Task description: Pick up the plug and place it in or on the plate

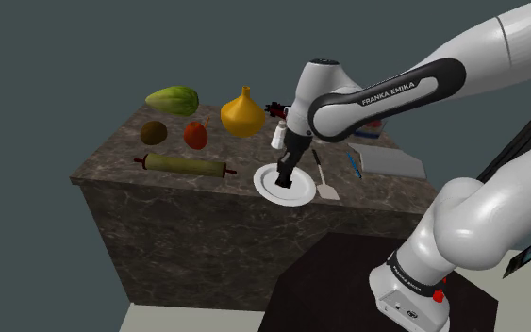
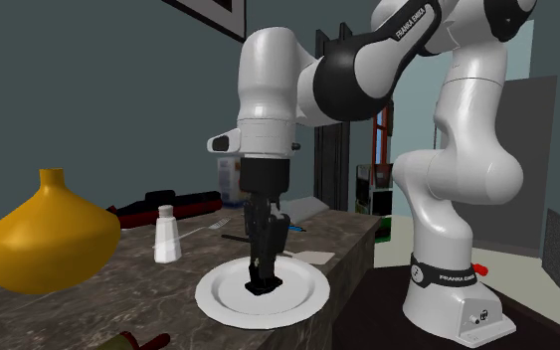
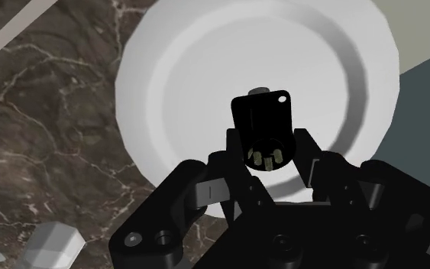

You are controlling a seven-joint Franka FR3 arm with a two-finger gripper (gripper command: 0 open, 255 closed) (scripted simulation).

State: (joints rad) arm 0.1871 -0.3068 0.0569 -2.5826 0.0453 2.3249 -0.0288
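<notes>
While gripping plug (image 3: 265, 130), wrist (image 2: 266, 119) vertical — over plate (image 3: 205, 69)

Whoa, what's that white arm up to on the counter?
Its black claw clasps a small black plug, holding it on or just above the middle of a white plate on the dark marbled counter. The plug is not yet released. A white shaker stands beside the plate.

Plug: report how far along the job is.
Done: the black plug is grasped and sits over the white plate. In hand: the gripper clasps it low over the plate's middle; contact cannot be told. Left: open the gripper and withdraw.
</notes>
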